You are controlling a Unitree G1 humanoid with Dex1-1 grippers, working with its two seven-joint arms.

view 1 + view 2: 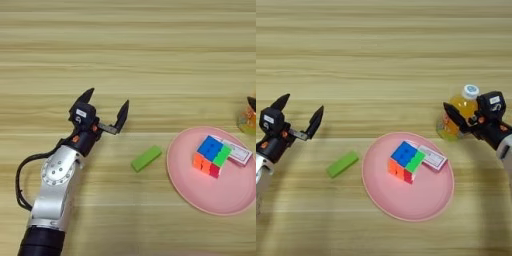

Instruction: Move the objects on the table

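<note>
Non-task items in my field of view: none.
The table (128,50) fills both eye views from edge to edge, and every item I can see resting on it belongs to the task set.

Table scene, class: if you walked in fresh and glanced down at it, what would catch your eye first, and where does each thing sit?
The large pink plate at centre-right stands out first, carrying a multicoloured puzzle cube with a pink-white card tucked at its right side. Left of the plate, a green block lies alone on the wooden table. The left gripper gapes open at far left, while the right gripper closes around an orange juice bottle.
</note>
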